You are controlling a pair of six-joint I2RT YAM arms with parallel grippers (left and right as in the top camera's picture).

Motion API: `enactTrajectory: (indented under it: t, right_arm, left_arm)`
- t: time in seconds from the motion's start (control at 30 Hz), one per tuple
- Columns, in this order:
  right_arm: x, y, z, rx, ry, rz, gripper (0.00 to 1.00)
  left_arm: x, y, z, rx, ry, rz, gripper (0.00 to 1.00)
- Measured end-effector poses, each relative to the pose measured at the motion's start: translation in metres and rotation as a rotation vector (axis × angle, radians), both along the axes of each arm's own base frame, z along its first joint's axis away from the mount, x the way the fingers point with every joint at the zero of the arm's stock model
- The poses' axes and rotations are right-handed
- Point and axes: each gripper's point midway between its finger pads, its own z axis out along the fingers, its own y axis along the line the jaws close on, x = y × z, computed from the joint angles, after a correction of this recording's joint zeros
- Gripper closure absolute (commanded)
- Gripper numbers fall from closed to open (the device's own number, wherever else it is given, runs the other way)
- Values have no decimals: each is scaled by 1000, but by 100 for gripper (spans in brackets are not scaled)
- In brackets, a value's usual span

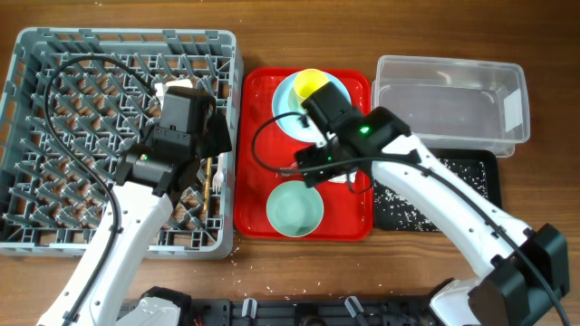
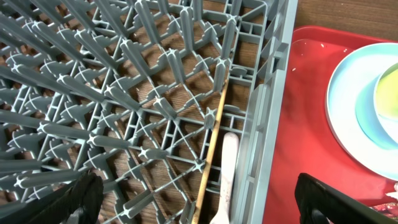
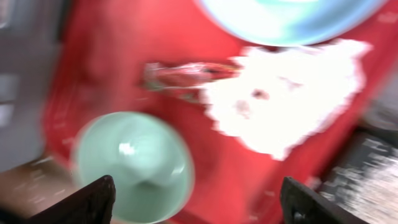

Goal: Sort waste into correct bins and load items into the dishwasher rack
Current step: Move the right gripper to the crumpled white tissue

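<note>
1. Right wrist, blurred: shows right gripper hovering over red serving tray, jaws spread wide, empty.
2. Directly below: crumpled white napkin, seemingly touching red wrapper. Beside them, pale green bowl; at top edge, blue plate.
3. Napkin: looks featherweight, soft, crushable. Best pinched on a raised fold near the middle; no worry over force.
4. Wrapper: probably thin, slick, lying flat. Easier taken at a lifted end.
5. Left gripper: open, holding nothing, over dishwasher rack. White fork and chopstick inside, by right wall.
6. Clear tub and black tray: right of red tray.
</note>
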Motion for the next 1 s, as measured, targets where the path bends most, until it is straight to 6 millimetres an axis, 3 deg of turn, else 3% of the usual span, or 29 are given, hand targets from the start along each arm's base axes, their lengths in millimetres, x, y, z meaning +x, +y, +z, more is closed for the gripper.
enactTrajectory:
  t: [0.1,0.23,0.53,0.73,0.9,1.0]
  right_arm:
    - [20,-37,-22,-69,-38,-100,14]
    - [31,-54,-42,-72,-65,-157,22]
    - [45,-47,-75,1,-165,-184,22]
    - [40,-50,-96,21,-181,-206,18]
    - [48,-46,-98,60,-235,-212,17]
    - [42,-49,-107,55,-226,-214,19]
  left_arm:
    - [0,0,0,0,-1,0,0]
    - [0,0,0,0,1,0,0]
    - [0,0,0,0,0,0,0]
    - [0,0,0,0,0,0,0]
    - [0,0,0,0,0,0,0]
    - [0,0,0,0,0,0,0]
